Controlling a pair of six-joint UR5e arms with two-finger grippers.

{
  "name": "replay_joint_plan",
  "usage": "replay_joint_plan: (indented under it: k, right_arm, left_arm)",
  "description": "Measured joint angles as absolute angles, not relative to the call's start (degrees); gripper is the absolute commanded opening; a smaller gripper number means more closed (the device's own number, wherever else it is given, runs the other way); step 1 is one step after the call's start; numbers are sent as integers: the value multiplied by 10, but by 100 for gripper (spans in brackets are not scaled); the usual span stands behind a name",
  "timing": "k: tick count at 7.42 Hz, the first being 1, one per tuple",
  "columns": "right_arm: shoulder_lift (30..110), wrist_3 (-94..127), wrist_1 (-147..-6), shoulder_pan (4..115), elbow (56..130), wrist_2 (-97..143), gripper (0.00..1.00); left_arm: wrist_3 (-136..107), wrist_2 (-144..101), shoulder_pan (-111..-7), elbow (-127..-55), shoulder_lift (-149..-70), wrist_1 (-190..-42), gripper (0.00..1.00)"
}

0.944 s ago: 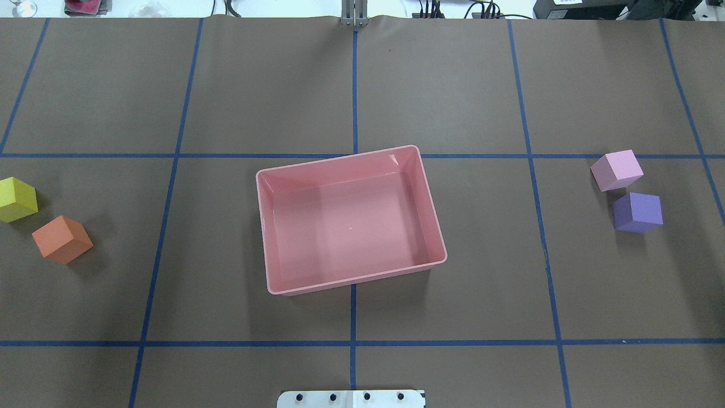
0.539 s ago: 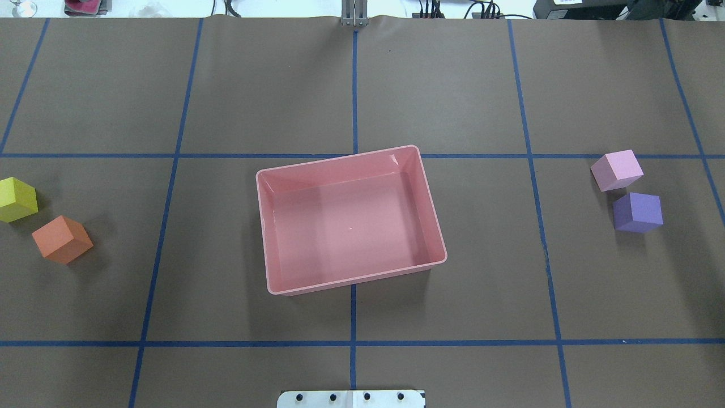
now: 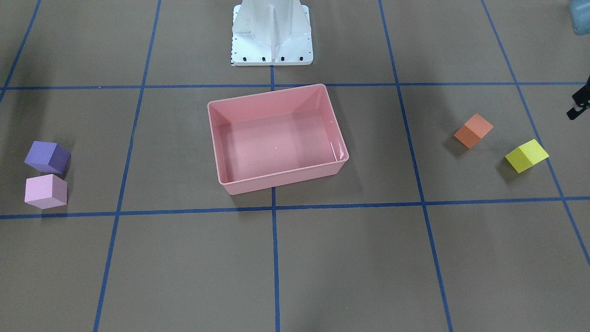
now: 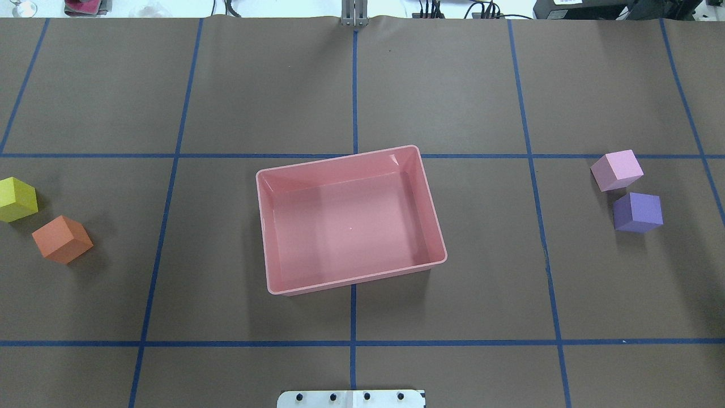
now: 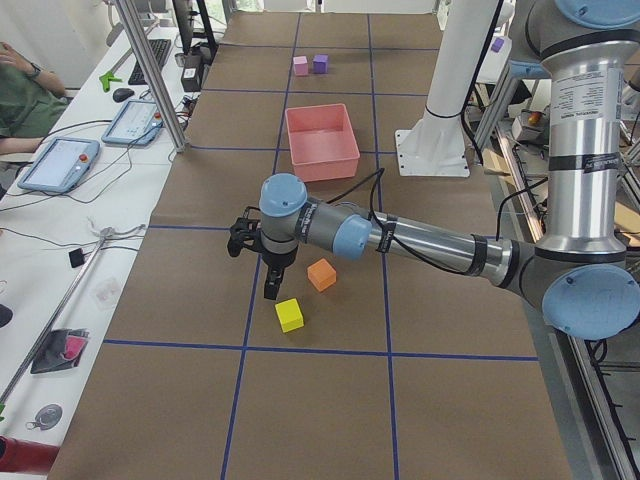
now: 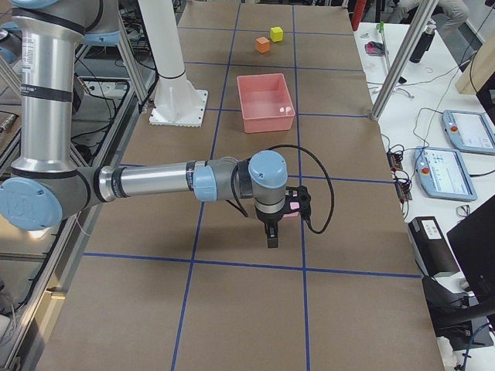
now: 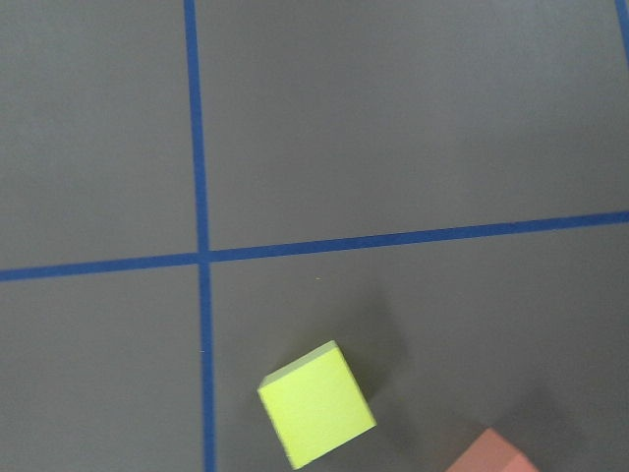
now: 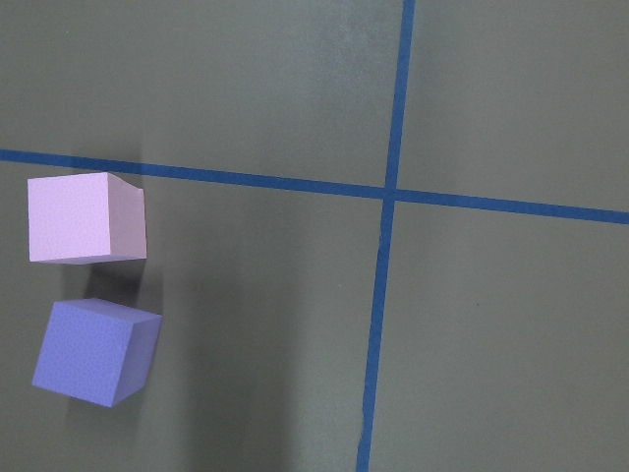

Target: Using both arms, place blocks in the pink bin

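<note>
The pink bin [image 4: 261,226] sits empty mid-table, also in the front view [image 3: 281,177]. The yellow block [image 4: 17,198] and orange block [image 4: 62,239] lie at the far left. The light pink block [image 4: 617,170] and purple block [image 4: 638,212] lie at the far right. My left gripper [image 5: 270,285] hovers above the table beside the yellow block [image 5: 290,314]; only a black edge of it shows in the front view [image 3: 580,103]. My right gripper [image 6: 272,236] hangs off to the side of the light pink block [image 6: 292,207]. I cannot tell whether either is open or shut. Neither wrist view shows fingers.
The white base pedestal [image 3: 272,37] stands on the near side of the bin. Blue tape lines grid the brown table cover. Operators' desks with tablets [image 5: 58,165] run along the far side, behind metal posts [image 5: 150,75].
</note>
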State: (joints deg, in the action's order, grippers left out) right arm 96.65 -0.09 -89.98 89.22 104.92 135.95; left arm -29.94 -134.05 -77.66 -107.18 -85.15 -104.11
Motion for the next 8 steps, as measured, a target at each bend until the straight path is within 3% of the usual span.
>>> replay_joint_plan:
  k: [4,8]
  right_arm:
    - [967,0,-898,879,1048,1362,100]
    - [967,2,-897,879,1050,1368,100]
  left_arm:
    - [-692,-1194,-593,-1124,-798,-1144,100]
    - [-819,-1064,-454,-1123,-791,-1149,100]
